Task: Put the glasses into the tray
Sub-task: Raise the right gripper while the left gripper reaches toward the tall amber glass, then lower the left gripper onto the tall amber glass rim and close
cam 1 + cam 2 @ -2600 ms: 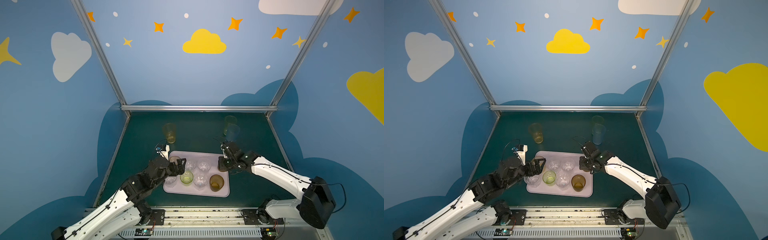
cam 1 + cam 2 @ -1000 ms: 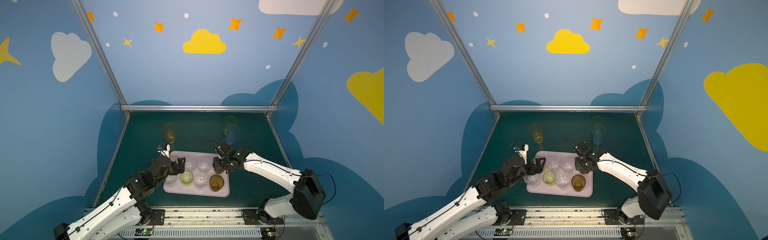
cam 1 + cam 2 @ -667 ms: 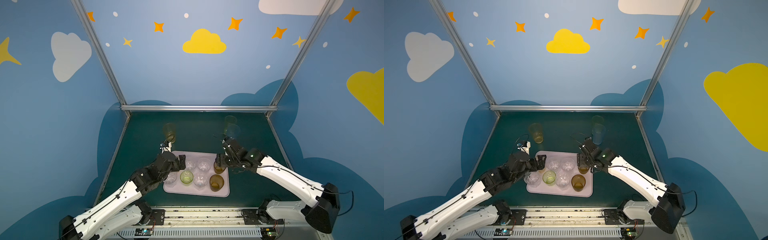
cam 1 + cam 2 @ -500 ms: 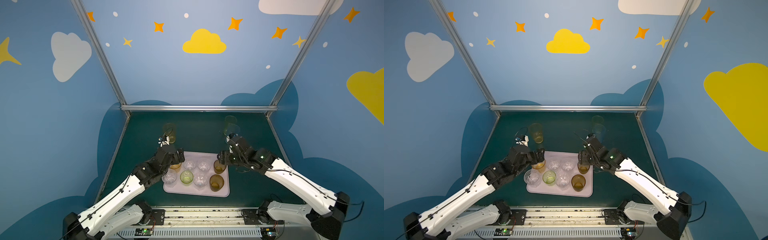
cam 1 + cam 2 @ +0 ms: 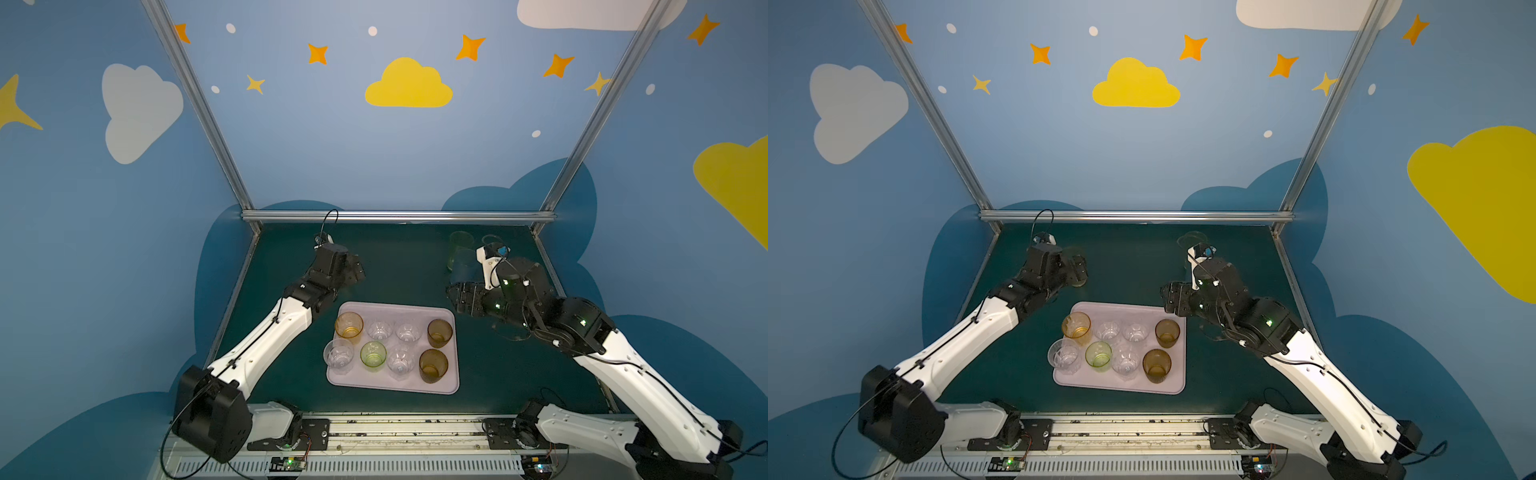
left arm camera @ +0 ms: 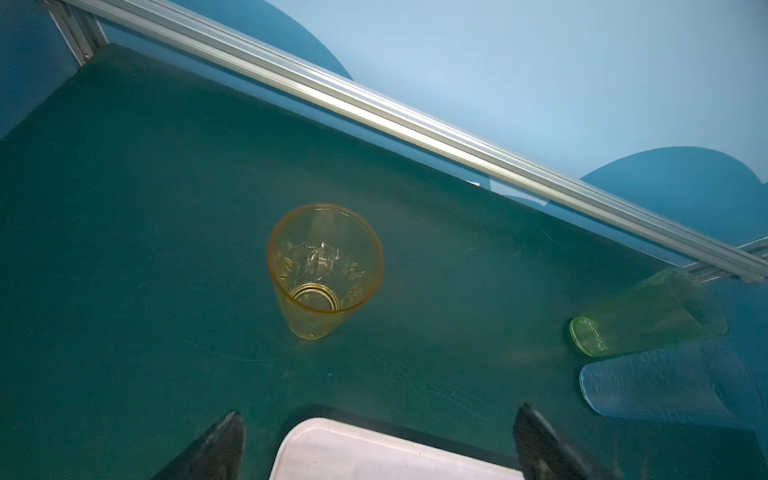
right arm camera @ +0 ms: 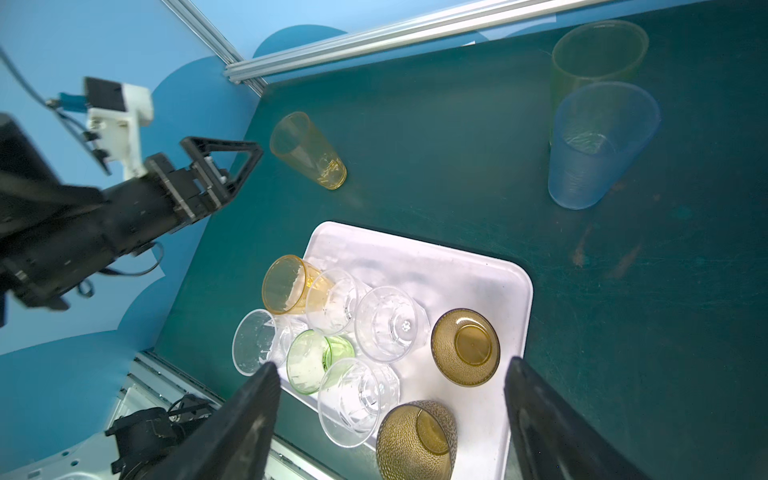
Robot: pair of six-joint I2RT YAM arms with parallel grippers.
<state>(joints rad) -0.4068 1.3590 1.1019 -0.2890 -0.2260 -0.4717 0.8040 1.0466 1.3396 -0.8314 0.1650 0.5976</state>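
The pale lilac tray [image 5: 395, 306] [image 5: 1119, 384] lies at the front middle of the green table. In it stand an orange glass [image 5: 349, 326], a short green glass [image 5: 373, 354], two brown glasses [image 5: 439, 332] [image 5: 433, 365] and several clear ones. A tall yellow glass [image 6: 324, 270] [image 7: 307, 151] stands upright on the table past the tray's far left corner. My left gripper [image 5: 353, 270] [image 6: 380, 415] is open just short of it. Tall green [image 5: 459, 245] and blue [image 5: 463, 270] glasses stand at the far right. My right gripper [image 5: 455, 297] [image 7: 391, 368] hangs open and empty above the tray's right side.
An aluminium rail [image 5: 399, 216] and blue walls close the table at the back and sides. In a top view the left gripper hides the yellow glass. The tall green glass [image 7: 598, 50] and the blue one [image 7: 598, 145] stand almost touching each other.
My right gripper opened, left a brown glass in the tray's far right corner and drew back up to the right. My left arm swung from the tray toward the yellow glass.
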